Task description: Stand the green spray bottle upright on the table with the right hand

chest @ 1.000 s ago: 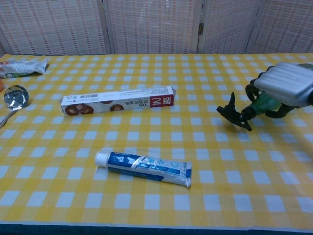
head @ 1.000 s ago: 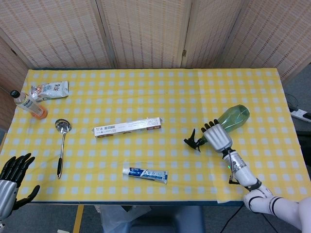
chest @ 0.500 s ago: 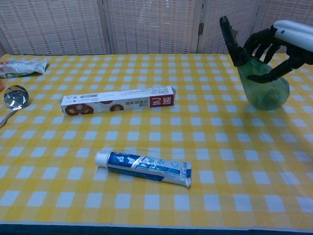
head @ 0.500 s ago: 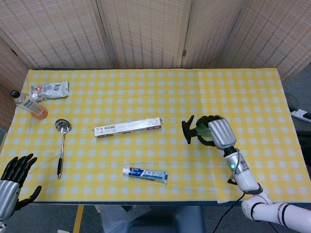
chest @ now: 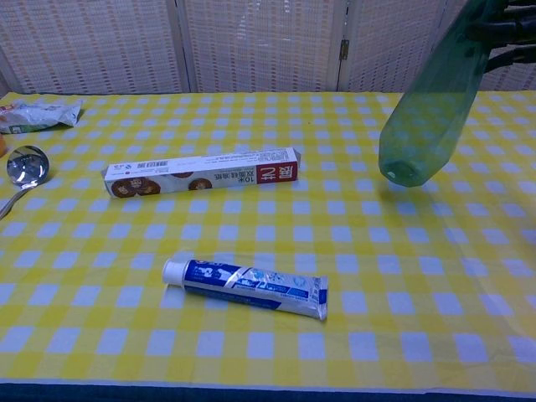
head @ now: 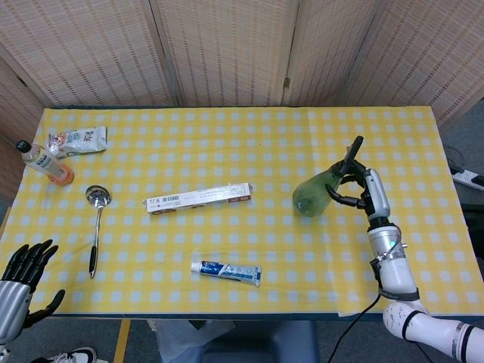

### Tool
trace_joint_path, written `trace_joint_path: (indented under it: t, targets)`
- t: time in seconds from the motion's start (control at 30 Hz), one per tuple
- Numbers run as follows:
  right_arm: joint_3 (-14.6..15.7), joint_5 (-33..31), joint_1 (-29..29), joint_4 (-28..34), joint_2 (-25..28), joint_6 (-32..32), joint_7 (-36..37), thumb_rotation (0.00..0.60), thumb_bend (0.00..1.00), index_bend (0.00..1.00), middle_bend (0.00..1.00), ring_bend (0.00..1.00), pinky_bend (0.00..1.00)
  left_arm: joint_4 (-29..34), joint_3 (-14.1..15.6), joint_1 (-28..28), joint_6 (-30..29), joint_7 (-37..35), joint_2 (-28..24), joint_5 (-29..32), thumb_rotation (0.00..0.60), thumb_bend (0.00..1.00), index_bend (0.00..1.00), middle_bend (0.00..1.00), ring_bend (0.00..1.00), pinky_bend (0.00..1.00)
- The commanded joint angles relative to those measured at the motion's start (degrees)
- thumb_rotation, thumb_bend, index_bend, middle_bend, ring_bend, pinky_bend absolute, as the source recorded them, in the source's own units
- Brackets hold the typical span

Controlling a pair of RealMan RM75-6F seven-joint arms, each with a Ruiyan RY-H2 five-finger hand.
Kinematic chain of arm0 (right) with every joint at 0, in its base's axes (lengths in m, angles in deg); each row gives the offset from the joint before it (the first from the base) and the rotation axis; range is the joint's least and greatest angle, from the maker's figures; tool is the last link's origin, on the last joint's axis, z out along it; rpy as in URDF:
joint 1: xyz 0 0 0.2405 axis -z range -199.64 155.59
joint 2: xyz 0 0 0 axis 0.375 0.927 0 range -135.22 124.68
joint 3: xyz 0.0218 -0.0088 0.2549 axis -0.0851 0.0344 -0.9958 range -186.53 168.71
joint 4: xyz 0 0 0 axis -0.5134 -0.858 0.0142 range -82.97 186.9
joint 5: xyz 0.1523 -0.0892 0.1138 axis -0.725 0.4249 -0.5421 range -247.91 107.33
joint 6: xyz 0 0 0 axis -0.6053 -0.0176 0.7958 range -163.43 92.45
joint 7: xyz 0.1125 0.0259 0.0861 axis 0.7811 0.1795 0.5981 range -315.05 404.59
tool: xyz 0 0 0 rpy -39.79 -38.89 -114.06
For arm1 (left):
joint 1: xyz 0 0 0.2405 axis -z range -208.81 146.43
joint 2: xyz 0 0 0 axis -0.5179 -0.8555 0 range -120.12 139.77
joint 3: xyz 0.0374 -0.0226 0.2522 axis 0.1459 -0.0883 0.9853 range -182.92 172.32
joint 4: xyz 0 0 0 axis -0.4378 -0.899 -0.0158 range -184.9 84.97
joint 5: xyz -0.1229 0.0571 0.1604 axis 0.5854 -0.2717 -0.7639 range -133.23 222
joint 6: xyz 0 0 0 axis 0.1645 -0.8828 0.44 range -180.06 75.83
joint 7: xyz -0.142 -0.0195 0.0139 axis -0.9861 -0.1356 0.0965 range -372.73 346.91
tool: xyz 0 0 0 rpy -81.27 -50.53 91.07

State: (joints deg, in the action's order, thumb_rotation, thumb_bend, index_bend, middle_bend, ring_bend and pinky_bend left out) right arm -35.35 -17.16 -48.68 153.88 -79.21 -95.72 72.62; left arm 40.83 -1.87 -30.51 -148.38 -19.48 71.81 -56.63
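My right hand [head: 363, 187] grips the green spray bottle [head: 314, 194] around its neck at the right side of the table. The bottle is tilted, its black trigger head [head: 352, 153] up and to the right, its round base down and to the left. In the chest view the translucent green bottle [chest: 427, 109] hangs just above the yellow checked tablecloth [chest: 251, 335], and only dark fingertips [chest: 507, 29] show at the top right corner. My left hand [head: 19, 280] is open, off the table's front left corner.
A long carton [head: 198, 198] lies mid-table, a toothpaste tube [head: 225, 272] nearer the front. A metal ladle [head: 96, 219], an orange bottle [head: 45, 162] and a foil pouch [head: 76, 139] sit at the left. Wicker screens stand behind.
My right hand lifted the bottle off the cloth and turned it from lying to near upright, trigger head swinging up and right. The left hand barely moved.
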Motion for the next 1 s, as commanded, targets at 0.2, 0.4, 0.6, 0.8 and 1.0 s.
trace_joint_path:
  t: [0.2, 0.4, 0.6, 0.8, 1.0]
  targets:
    - [1.47, 3.6, 1.41, -4.86, -2.13, 2.79, 6.23, 0.6, 0.33, 0.81, 0.64, 0.58, 0.41, 0.06, -0.04, 0.03, 0.17, -0.13, -0.04, 0.21, 0.6, 0.4, 0.04, 0.09, 0.1, 0.0]
    - [2.51, 5.68, 1.04, -5.68, -2.77, 2.55, 4.74, 0.6, 0.33, 0.8, 0.61, 0.54, 0.38, 0.06, -0.13, -0.02, 0.02, -0.18, -0.06, 0.3, 0.6, 0.41, 0.05, 0.1, 0.1, 0.0]
    - [3.85, 8.81, 0.66, -5.95, -3.18, 1.5, 2.31, 0.6, 0.33, 0.68, 0.51, 0.45, 0.26, 0.2, -0.02, -0.06, -0.05, -0.37, -0.23, 0.12, 0.6, 0.43, 0.09, 0.11, 0.1, 0.0]
    - [5.32, 11.92, 1.12, -5.74, -2.93, 0.42, 1.7, 0.6, 0.33, 0.53, 0.37, 0.35, 0.18, 0.24, 0.06, -0.16, -0.43, -0.98, -0.55, -0.15, 0.6, 0.45, 0.13, 0.12, 0.1, 0.0]
    - [6.94, 14.39, 1.23, -6.38, -2.74, 0.61, 1.82, 0.6, 0.33, 0.35, 0.24, 0.25, 0.11, 0.12, 0.04, -0.31, -0.93, -1.76, -0.84, -0.23, 0.6, 0.45, 0.14, 0.12, 0.1, 0.0]
